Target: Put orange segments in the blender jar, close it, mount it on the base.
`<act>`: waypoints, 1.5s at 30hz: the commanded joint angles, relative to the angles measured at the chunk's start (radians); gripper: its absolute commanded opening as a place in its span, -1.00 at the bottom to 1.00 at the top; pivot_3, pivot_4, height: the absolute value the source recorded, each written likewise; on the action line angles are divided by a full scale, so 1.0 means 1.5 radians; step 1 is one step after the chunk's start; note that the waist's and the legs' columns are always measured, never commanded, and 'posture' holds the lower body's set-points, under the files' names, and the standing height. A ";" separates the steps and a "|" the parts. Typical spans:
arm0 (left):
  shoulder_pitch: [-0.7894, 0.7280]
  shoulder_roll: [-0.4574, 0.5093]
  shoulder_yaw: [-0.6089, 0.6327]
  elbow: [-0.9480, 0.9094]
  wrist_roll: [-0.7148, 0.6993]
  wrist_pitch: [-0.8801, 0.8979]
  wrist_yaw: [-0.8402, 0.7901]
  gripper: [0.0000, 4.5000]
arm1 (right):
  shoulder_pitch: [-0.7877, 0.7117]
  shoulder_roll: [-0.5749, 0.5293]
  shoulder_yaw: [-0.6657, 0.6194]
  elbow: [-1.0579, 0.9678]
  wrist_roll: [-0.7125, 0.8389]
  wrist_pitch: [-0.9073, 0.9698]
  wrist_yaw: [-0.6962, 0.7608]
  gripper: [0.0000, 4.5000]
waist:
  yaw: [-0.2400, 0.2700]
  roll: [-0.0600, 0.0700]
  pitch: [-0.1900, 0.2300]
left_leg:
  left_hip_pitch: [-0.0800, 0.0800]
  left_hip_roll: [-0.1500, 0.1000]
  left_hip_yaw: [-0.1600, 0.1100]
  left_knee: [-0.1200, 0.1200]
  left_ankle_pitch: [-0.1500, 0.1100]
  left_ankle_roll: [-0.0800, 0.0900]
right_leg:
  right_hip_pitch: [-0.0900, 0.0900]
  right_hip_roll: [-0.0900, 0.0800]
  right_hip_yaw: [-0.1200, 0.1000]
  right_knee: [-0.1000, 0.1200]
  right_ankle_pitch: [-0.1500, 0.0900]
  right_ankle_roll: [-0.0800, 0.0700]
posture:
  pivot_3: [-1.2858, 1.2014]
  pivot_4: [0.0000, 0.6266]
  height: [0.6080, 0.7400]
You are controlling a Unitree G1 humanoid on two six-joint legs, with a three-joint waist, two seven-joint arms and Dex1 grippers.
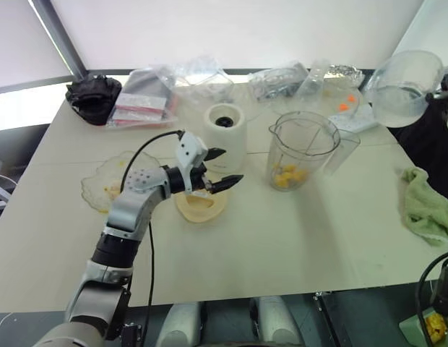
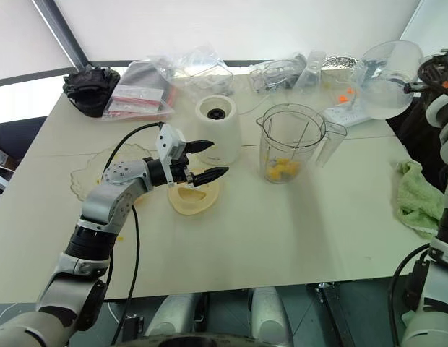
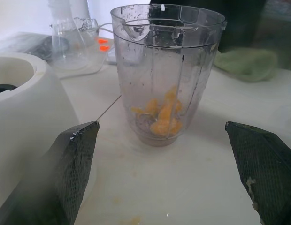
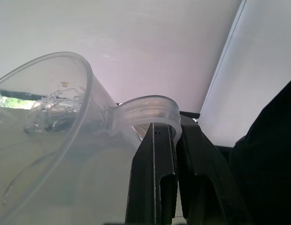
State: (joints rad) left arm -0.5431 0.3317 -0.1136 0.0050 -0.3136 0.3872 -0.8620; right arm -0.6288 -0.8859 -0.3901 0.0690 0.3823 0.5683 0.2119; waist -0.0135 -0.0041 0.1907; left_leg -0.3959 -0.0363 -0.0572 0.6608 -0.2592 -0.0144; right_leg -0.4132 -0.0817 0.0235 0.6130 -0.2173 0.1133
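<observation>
Far left on the table [image 1: 296,246]: black cloth [image 1: 92,96], with bags [image 1: 144,101] just beside it. Nearer the front: wavy glass dish [image 1: 101,181], a few yellow bits in it. Left gripper [image 1: 225,168] hovering level well above a cream lid [image 1: 202,206], jaws spread wide, nothing between them, aimed toward the jar [image 1: 303,148]. Behind the gripper: base [image 1: 225,134], upright, dark socket on top. Right of that, well apart from the fingers [image 3: 75,164]: jar standing upright and uncovered, segments [image 1: 289,176] heaped at its bottom around the blade. Behind the jar: clear wrappers, then a power strip [image 1: 354,116] with orange marks. Far right, raised above the table's back corner: frosted cup [image 2: 386,79] tipped on its side, right gripper [image 4: 176,140] pressed tight on its handle loop. Below it, near the right edge: green rag [image 1: 430,206], crumpled.
</observation>
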 commanded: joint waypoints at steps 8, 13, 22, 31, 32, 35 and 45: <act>-0.008 0.000 0.001 -0.009 0.001 -0.016 0.011 1.00 | -0.051 -0.033 0.038 -0.063 -0.074 -0.049 0.048 -0.98 | 0.001 0.000 0.000 | -0.007 0.000 0.000 0.001 0.000 0.000 | -0.007 0.000 0.000 0.001 0.002 0.002 | 0.03 -0.52 1.00; -0.007 0.000 0.001 -0.011 0.002 -0.016 0.013 1.00 | -0.056 -0.034 0.062 -0.067 -0.104 -0.068 0.070 -0.98 | 0.001 0.000 0.000 | -0.008 0.000 0.000 0.000 0.000 0.000 | -0.009 0.000 0.000 0.001 0.002 0.003 | 0.03 -0.52 1.00; -0.005 0.001 0.000 -0.012 0.007 -0.018 0.014 1.00 | -0.045 -0.046 0.103 -0.073 -0.171 -0.124 0.115 -0.98 | 0.001 0.000 0.000 | -0.008 -0.001 0.000 0.000 0.000 0.000 | -0.009 0.000 0.000 0.001 0.002 0.003 | 0.03 -0.52 1.00; 0.000 -0.001 -0.003 -0.019 0.011 -0.016 0.017 1.00 | -0.039 -0.041 0.107 -0.071 -0.198 -0.144 0.135 -0.98 | 0.001 0.000 0.000 | -0.008 -0.001 0.000 0.000 0.000 0.000 | -0.009 0.000 0.000 0.001 0.002 0.003 | 0.03 -0.52 1.00; -0.001 -0.001 -0.003 -0.018 0.011 -0.017 0.016 1.00 | -0.039 -0.040 0.107 -0.070 -0.201 -0.146 0.137 -0.98 | 0.001 0.000 0.000 | -0.008 -0.001 0.000 0.000 0.000 0.000 | -0.009 0.000 0.000 0.001 0.002 0.003 | 0.03 -0.52 1.00; -0.001 0.000 -0.002 -0.016 0.013 -0.018 0.016 1.00 | -0.037 -0.039 0.109 -0.068 -0.210 -0.155 0.142 -0.98 | 0.001 0.000 0.000 | -0.008 -0.001 0.000 0.000 0.000 0.000 | -0.009 0.000 0.000 0.001 0.002 0.003 | 0.03 -0.52 1.00; 0.001 0.000 -0.002 -0.018 0.014 -0.018 0.019 1.00 | -0.033 -0.038 0.106 -0.061 -0.231 -0.175 0.160 -0.98 | 0.001 0.000 0.000 | -0.008 -0.001 0.000 0.000 0.000 0.000 | -0.009 0.000 0.000 0.001 0.002 0.003 | 0.03 -0.52 1.00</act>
State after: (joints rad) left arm -0.5427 0.3312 -0.1149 0.0052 -0.2922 0.3814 -0.8359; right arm -0.6662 -0.9245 -0.2009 0.0044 0.0425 0.3342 0.4554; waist -0.0116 -0.0038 0.1907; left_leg -0.4080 -0.0374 -0.0573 0.6615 -0.2591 -0.0146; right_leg -0.4263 -0.0817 0.0233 0.6145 -0.2146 0.1173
